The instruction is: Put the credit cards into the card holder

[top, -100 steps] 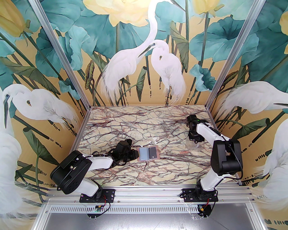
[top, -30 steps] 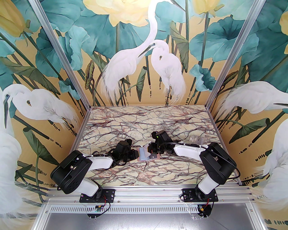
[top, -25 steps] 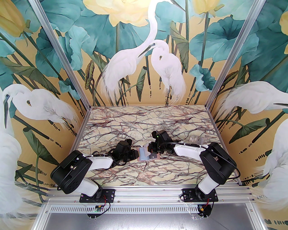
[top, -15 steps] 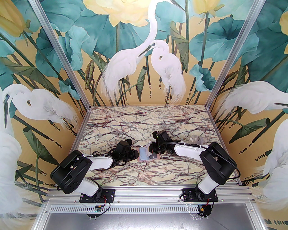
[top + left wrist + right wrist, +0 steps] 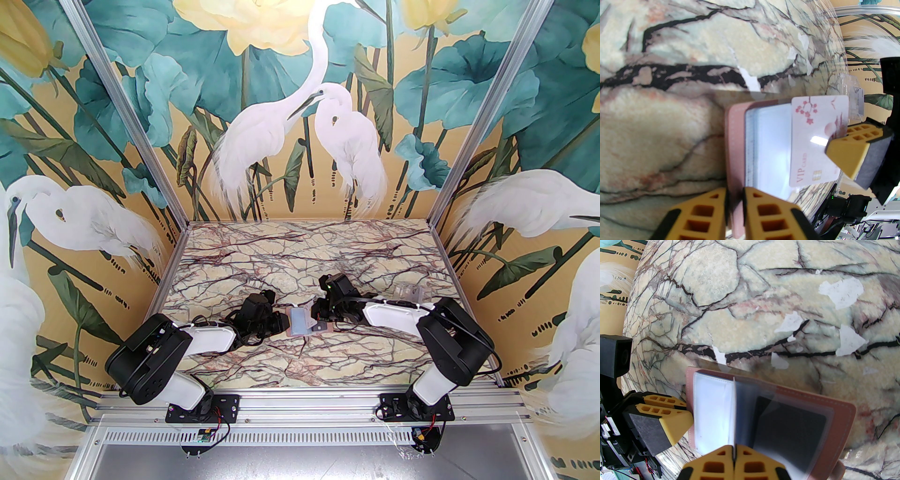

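Observation:
The dusty-pink card holder (image 5: 323, 328) lies open mid-table, pale inside (image 5: 768, 150), with a dark card (image 5: 789, 427) in its right pocket. My left gripper (image 5: 282, 323) is shut on the holder's left edge (image 5: 734, 140), its yellow fingers (image 5: 761, 211) either side of the pink cover. My right gripper (image 5: 315, 313) is shut on a white credit card (image 5: 818, 140) with pink blossoms and "VIP CARD" on it. This card stands on edge (image 5: 734, 413) over the holder's middle fold, between the right gripper's (image 5: 734, 448) fingers.
A see-through plastic box lies on the marble table (image 5: 304, 253) behind the right forearm, also seen as a clear box (image 5: 855, 98) past the held card. Painted walls enclose the table on three sides.
Since the earliest frame the right arm swung in from the far right with a card. In the last second the card has sunk slightly toward the holder. The left arm has not moved.

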